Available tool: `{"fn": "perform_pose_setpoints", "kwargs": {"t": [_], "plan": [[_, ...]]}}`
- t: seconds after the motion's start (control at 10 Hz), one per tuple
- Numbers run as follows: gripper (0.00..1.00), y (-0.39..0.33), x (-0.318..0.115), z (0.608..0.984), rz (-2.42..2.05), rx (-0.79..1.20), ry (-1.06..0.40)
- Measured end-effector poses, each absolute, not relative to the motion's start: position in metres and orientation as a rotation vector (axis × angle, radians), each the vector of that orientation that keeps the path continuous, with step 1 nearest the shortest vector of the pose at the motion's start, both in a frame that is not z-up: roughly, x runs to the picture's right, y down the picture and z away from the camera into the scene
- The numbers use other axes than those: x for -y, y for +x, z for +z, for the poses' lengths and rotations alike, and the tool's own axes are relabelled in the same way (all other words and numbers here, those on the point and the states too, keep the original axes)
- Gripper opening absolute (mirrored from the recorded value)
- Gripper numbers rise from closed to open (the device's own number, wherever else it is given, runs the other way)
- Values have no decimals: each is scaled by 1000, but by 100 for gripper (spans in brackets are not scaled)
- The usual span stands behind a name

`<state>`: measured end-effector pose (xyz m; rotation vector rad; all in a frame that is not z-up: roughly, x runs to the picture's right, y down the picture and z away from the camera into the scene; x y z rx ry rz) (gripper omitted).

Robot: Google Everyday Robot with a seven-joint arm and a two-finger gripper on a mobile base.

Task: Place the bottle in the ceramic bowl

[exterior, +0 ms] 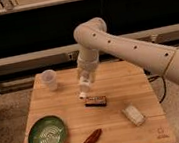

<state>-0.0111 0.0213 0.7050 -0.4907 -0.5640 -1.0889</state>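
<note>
My gripper [85, 82] hangs from the white arm over the middle of the wooden table [136, 87], above its back half. It is shut on the small whitish bottle [82, 92], whose white end points down, held above the tabletop. The green ceramic bowl [48, 135] with pale rings sits at the front left of the table, well below and left of the gripper. Nothing is in the bowl.
A translucent plastic cup [49, 80] stands at the back left. A dark rectangular bar [96, 101] lies just under and right of the gripper. A white block [133, 115] lies at the right, a reddish-brown object [92, 139] at the front edge.
</note>
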Motion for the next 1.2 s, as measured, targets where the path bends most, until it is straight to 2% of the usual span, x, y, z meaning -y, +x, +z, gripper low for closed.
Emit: {"fn": "perform_pose_setpoints", "kwargs": {"t": [0.7, 1.2], "plan": [[0, -79, -83, 676, -1261, 606, -470], [0, -118, -110, 672, -1337, 634, -458]]}}
